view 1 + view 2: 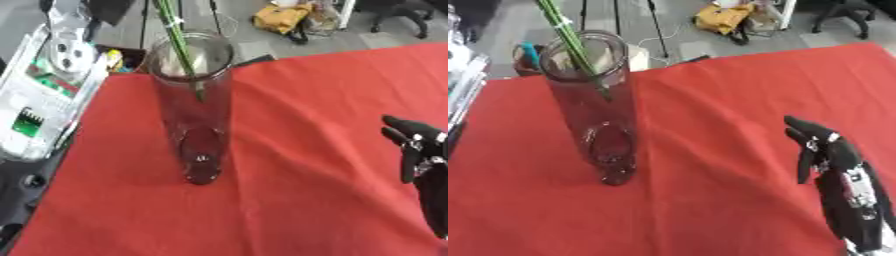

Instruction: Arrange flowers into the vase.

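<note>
A tall clear glass vase (pixel 196 107) stands upright on the red tablecloth (pixel 297 150), left of the middle. Green flower stems (pixel 178 42) come down from the top edge and pass through the vase's mouth; their lower ends hang inside the upper part of the glass. The blooms are out of sight above the picture. My right hand (pixel 826 147) hovers over the cloth at the lower right, well clear of the vase, fingers relaxed and holding nothing. My left hand shows in part at the top left of the left eye view.
My left arm shows off the table's left edge. Beyond the far edge are a yellow bag (pixel 280 17), tripod legs (pixel 654 25) and a chair base (pixel 846 17) on the floor.
</note>
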Controlling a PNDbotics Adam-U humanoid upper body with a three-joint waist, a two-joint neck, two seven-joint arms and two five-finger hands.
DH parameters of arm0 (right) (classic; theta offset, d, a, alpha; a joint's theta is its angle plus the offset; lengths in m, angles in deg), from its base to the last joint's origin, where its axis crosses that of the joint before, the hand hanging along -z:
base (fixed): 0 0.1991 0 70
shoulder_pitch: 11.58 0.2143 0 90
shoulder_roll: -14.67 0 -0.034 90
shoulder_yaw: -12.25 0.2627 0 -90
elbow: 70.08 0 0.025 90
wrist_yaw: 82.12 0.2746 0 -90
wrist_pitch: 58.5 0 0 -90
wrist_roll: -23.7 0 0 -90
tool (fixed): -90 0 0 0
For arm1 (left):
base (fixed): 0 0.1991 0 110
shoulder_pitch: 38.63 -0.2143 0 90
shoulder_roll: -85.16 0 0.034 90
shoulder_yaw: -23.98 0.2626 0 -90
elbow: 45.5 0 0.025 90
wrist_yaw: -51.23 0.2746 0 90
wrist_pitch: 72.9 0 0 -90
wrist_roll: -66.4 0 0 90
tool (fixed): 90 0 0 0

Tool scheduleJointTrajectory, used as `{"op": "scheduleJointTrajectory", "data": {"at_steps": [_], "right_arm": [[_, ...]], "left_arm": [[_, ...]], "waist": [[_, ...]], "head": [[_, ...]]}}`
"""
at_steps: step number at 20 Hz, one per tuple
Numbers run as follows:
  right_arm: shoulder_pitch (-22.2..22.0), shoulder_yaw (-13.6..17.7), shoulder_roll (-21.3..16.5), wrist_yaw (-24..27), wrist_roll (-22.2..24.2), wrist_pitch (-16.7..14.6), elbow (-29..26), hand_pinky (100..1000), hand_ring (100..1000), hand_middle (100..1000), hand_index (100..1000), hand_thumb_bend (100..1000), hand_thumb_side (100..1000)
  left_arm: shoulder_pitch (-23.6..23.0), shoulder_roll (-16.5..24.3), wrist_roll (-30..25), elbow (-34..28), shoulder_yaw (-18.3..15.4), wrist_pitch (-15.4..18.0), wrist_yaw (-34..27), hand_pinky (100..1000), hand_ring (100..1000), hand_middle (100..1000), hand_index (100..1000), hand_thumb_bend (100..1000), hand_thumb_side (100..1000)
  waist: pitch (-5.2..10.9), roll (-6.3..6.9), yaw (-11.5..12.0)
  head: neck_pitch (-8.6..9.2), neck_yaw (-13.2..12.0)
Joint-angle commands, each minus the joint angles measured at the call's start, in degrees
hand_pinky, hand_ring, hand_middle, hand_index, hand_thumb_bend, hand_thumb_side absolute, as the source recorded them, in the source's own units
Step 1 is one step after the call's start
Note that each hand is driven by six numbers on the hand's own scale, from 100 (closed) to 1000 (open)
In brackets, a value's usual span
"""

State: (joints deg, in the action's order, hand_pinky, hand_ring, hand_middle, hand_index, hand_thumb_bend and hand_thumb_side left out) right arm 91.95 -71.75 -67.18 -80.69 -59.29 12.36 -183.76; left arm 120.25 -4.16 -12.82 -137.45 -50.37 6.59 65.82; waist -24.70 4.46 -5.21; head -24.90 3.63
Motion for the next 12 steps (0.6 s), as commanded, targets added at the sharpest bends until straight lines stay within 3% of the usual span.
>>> {"op": "scheduleJointTrajectory", "data": {"at_steps": [1, 12], "right_arm": [[0.05, 0.39, -0.34, -0.37, -0.16, 0.01, -0.92, 921, 921, 251, 815, 100, 1000], [0.17, 0.39, -0.13, -0.82, -0.21, 0.18, -0.92, 924, 923, 248, 816, 100, 1000]], "left_arm": [[0.67, 1.62, -1.87, -0.32, 0.14, -0.53, 1.16, 292, 193, 339, 403, 100, 855], [0.10, 1.90, -4.58, 0.25, 0.41, -0.68, 3.28, 336, 240, 401, 454, 100, 854]], "waist": [[1.68, -0.42, 0.07], [1.33, -0.45, -0.01]], "head": [[0.12, 0.16], [0.48, 0.31]]}}
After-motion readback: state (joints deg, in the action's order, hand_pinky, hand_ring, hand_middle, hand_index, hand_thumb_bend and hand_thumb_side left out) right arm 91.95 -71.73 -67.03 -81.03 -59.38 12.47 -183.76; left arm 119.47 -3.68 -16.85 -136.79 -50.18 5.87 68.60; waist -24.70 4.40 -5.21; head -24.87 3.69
